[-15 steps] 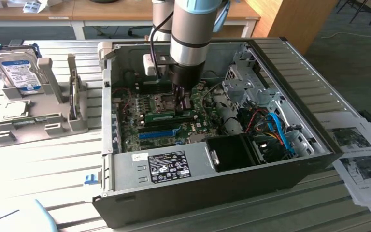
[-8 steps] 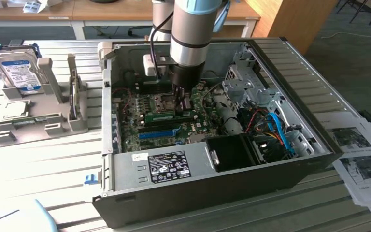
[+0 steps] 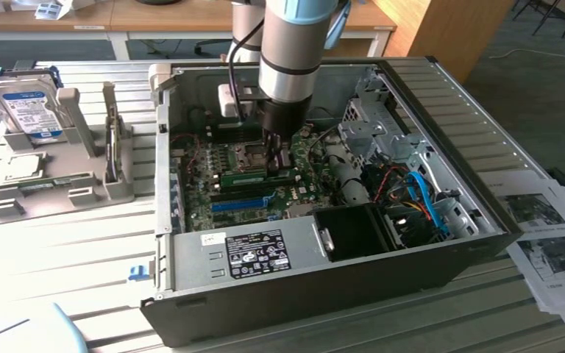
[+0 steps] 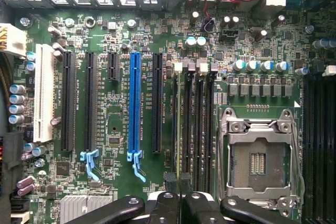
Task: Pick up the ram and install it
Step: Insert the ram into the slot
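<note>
The arm point(image 3: 293, 44) is reaching down into the open computer case point(image 3: 479, 184), which is lying on its side at the middle of the exterior view. Its upper part is being cut off at twelve o'clock. The end effector point(image 3: 280, 163) is hanging just over the motherboard point(image 3: 204, 191), and its jaws are standing narrow. They seem to be pinching the ram point(image 3: 255, 177), the green strip with dark chips lying just beside the CPU socket point(image 3: 246, 154). The arm is hiding the contact itself.

In the wrist view, the black fingers point(image 4: 170, 184) are sitting close together over the dark memory slots point(image 4: 197, 119). The ram is showing there edge-on as a thin line, hard to make out against the slots. Whether it is seated in a slot is not clear.

The bright blue slot point(image 3: 241, 204) is lying toward six o'clock from the ram, apart from it. At ten o'clock a hard drive point(image 3: 29, 110) is standing in a grey holder point(image 3: 76, 184) on the surface point(image 3: 67, 250). At four o'clock, printed papers point(image 3: 547, 243) are running off the frame's edge.
</note>
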Action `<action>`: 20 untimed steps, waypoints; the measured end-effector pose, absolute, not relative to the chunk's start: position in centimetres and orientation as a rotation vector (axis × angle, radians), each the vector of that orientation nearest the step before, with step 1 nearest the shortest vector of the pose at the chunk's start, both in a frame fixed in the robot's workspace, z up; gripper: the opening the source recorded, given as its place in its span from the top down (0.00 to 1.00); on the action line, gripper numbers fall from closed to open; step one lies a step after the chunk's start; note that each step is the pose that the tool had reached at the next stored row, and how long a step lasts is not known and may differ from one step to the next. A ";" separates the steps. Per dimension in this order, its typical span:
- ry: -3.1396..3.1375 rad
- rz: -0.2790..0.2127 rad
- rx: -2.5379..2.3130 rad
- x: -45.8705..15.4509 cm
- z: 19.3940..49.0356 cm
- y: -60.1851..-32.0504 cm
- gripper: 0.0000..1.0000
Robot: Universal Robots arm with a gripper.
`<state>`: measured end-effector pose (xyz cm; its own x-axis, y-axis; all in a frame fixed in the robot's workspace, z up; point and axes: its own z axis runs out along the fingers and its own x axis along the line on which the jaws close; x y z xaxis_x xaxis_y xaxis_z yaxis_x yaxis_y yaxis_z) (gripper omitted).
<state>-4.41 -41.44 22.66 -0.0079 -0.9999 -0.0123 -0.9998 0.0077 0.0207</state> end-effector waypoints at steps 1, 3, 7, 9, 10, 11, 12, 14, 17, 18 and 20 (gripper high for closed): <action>-2.226 -0.037 2.209 -4.4 22.6 -41.4 0.89; -2.226 -0.037 2.208 -4.4 22.6 -41.4 0.89; -2.226 -0.037 2.209 -4.4 22.4 -41.4 0.89; -2.226 -0.037 2.208 -4.4 22.4 -41.4 0.89; -2.226 -0.037 2.208 -4.4 22.4 -41.4 0.89; -2.226 -0.036 2.208 -4.4 22.4 -41.4 0.89; -2.226 -0.037 2.208 -4.4 22.4 -41.4 0.89; -2.226 -0.037 2.208 -4.4 22.4 -41.4 0.89; -2.226 -0.037 2.209 -4.4 22.4 -41.4 0.89; -2.226 -0.037 2.209 -4.4 22.4 -41.4 0.88; -2.226 -0.037 2.209 -4.4 22.4 -41.4 0.82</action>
<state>-4.40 -41.43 22.36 -0.0079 -0.9999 -0.0123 -0.9998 0.0077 0.0207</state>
